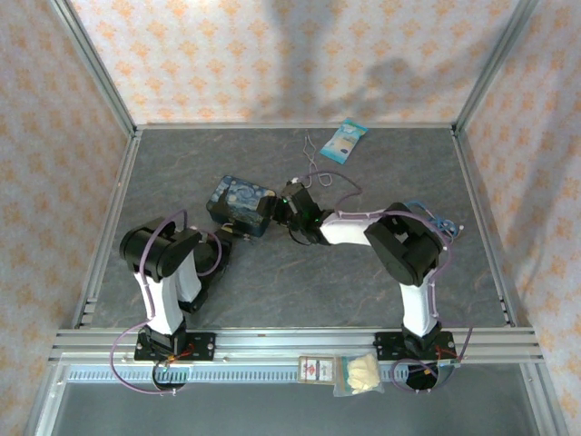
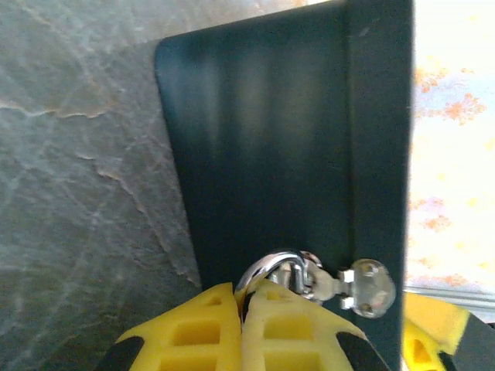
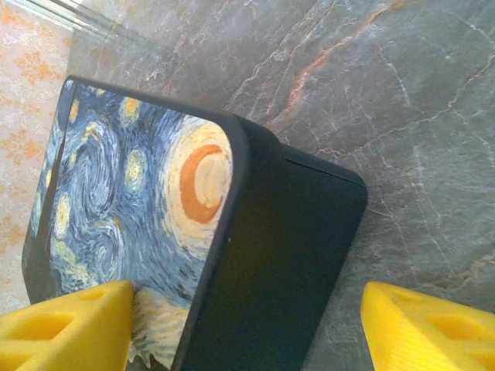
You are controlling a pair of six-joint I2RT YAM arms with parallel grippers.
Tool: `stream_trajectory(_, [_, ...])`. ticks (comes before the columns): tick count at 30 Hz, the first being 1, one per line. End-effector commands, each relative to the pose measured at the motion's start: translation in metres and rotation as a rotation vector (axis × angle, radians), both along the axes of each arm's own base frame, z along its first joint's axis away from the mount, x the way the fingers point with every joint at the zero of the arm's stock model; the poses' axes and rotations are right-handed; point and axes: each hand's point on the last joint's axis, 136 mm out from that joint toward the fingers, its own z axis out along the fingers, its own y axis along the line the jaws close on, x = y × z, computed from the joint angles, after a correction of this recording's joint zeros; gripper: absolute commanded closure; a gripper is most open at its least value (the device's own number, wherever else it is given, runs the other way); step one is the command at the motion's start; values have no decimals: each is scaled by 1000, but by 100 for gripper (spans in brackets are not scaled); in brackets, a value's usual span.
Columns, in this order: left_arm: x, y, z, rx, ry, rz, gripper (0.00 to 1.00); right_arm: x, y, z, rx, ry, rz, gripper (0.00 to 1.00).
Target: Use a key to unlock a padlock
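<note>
Reaching in from the near left with the left gripper (image 2: 241, 300), yellow fingers (image 2: 193, 331) pressing flat together and seemingly pinching the silvery shackle loop of the padlock (image 2: 269, 267), with the lock's body mostly hidden behind the fingertips. Holding that padlock right against the dark side wall of the blue painted tin (image 1: 238, 202), at the tin's near edge, left of centre on the grey stone-patterned table (image 1: 300, 282). Showing the tin's metal clasp just right of the loop, round end fixed to the tin's rim. Straddling the tin's right corner with the right gripper (image 3: 247, 309), yellow fingers spreading wide apart and clamping nothing, one in front of the swirling painted lid and the other in front of bare table. Lying well beyond, toward the far wall, thin wire tongs (image 1: 312, 159) and, just right of them, a pale blue packet (image 1: 346, 141). Resting on the near rail between the two bases, a small card packet (image 1: 313, 370) beside a clear bag (image 1: 359, 374). Lying near the right arm's elbow, a small bluish item (image 1: 442, 224), too small to identify.
</note>
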Motion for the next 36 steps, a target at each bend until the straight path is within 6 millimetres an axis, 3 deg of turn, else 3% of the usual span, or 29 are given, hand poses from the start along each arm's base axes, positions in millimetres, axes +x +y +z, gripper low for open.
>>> stream_trajectory(1, [5,5,32,-67,-140,26,100,2,-16,-27,-99,62,-73,27])
stream_trajectory(9, [5,37,30,-38,-134,136,100,-7,-38,-45,-156,88,-127,32])
stream_trajectory(14, [14,43,32,-49,-148,157,100,-5,-38,-44,-164,81,-131,32])
stream_trajectory(20, [10,52,34,-74,-147,209,100,0,-41,-46,-180,75,-153,33])
stream_trajectory(23, [14,51,40,-89,-169,200,100,1,-42,-48,-195,70,-144,34])
stream_trajectory(27, [23,32,57,-56,-229,68,100,14,-43,-52,-245,55,-100,34])
stream_trajectory(29, [20,29,48,-51,-193,31,100,21,-45,-54,-280,51,-78,35])
stream_trajectory(33, [3,45,40,-37,-158,60,100,33,-54,-55,-317,34,-78,35])
stream_trajectory(36, [6,36,38,-44,-155,-12,100,39,-59,-57,-344,29,-62,35])
